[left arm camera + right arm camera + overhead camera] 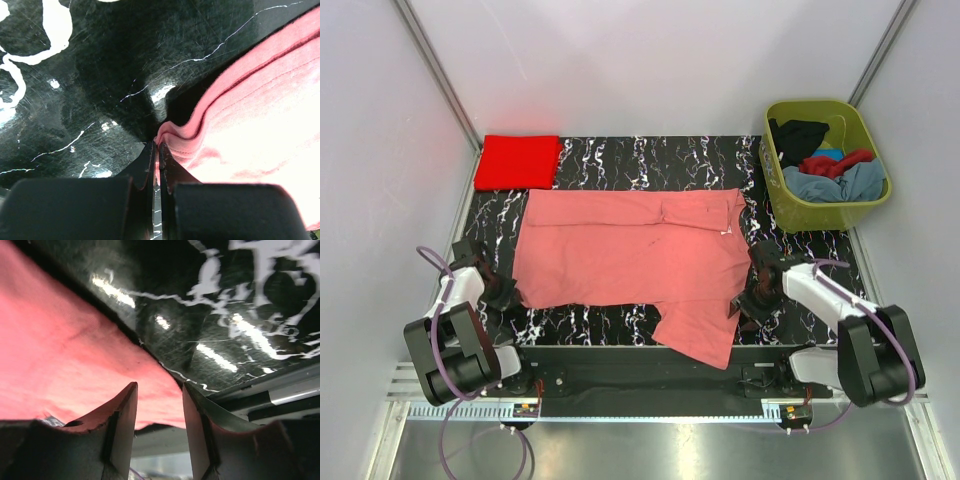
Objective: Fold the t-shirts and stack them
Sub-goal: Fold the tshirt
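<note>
Behind the salmon t-shirt (630, 255) sit a red t-shirt (517, 161) and tub (812, 213).

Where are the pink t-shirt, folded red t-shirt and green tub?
pink t-shirt (620, 250), top view, middle of body.
folded red t-shirt (517, 161), top view, its centre.
green tub (820, 213), top view, near outer wall.

Soft, matt salmon-pink cloth t-shirt (620, 260) lying on a glossy, lightly scratched black marble-patterned tabletop (650, 160), near a smooth olive-green plastic tub (820, 213).
</note>
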